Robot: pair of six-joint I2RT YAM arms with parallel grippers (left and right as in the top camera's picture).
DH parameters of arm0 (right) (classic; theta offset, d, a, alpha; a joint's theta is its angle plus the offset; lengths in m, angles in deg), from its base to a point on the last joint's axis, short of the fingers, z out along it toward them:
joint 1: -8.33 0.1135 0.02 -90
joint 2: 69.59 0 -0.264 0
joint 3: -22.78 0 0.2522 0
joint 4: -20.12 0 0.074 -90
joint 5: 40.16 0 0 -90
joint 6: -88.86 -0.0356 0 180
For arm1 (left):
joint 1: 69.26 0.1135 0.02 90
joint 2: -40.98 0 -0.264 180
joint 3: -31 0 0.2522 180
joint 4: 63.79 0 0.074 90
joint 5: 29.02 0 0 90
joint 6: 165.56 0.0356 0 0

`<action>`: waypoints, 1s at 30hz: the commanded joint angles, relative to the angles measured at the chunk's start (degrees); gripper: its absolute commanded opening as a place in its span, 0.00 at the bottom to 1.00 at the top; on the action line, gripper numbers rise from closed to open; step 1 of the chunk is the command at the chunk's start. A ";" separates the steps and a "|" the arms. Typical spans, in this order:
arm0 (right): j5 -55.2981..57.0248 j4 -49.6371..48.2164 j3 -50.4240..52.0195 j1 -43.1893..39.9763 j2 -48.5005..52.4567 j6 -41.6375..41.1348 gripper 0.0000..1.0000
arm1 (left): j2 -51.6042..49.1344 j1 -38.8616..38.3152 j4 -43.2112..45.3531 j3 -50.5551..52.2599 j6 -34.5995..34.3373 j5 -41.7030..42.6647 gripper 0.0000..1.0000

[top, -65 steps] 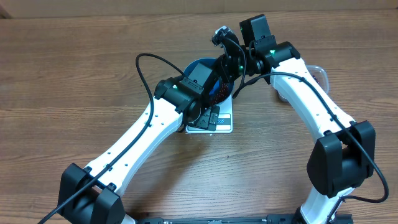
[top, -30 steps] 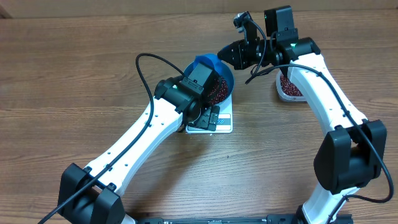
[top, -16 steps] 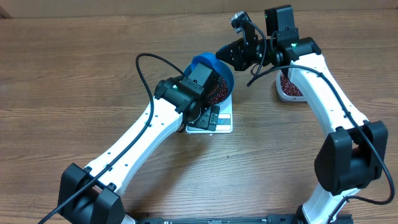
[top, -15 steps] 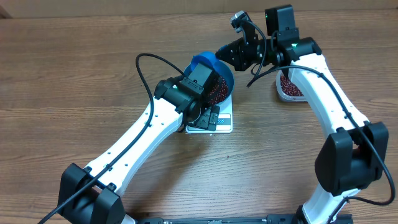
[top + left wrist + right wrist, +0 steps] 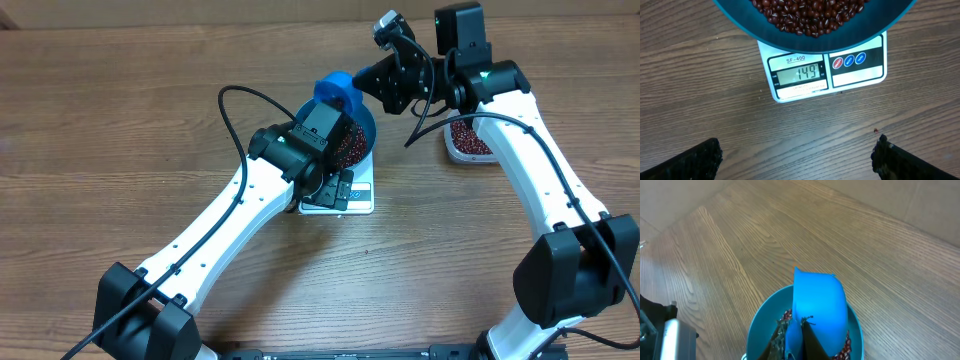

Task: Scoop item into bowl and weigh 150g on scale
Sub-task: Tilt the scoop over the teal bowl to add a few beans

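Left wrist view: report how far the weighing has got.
Done: the bowl sits on the scale with a heap of beans in it, and the display reads 149. In hand: the right gripper is shut on the blue scoop, held over the bowl; the left gripper hangs open before the scale, holding nothing. Left: probably a tiny top-up to reach 150.
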 commanded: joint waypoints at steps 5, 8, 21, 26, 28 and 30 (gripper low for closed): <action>2.84 2.60 -1.36 1.44 -1.84 5.01 0.04 | -0.11 -0.37 0.04 0.31 -0.33 0.20 1.00; 6.34 3.72 -1.33 1.55 -1.81 4.22 0.04 | -0.11 -0.37 0.04 0.31 -0.33 0.20 0.99; 2.01 2.80 -1.33 2.69 -1.81 4.15 0.04 | -0.11 -0.37 0.04 0.31 -0.33 0.20 1.00; 8.20 2.62 -1.36 3.54 -2.19 5.09 0.04 | -0.11 -0.37 0.04 0.31 -0.33 0.20 1.00; 4.94 2.29 -1.36 3.54 -2.19 4.92 0.04 | -0.11 -0.37 0.04 0.31 -0.33 0.20 1.00; 4.37 2.36 -1.36 3.61 -2.36 5.99 0.04 | -0.11 -0.37 0.04 0.31 -0.33 0.20 1.00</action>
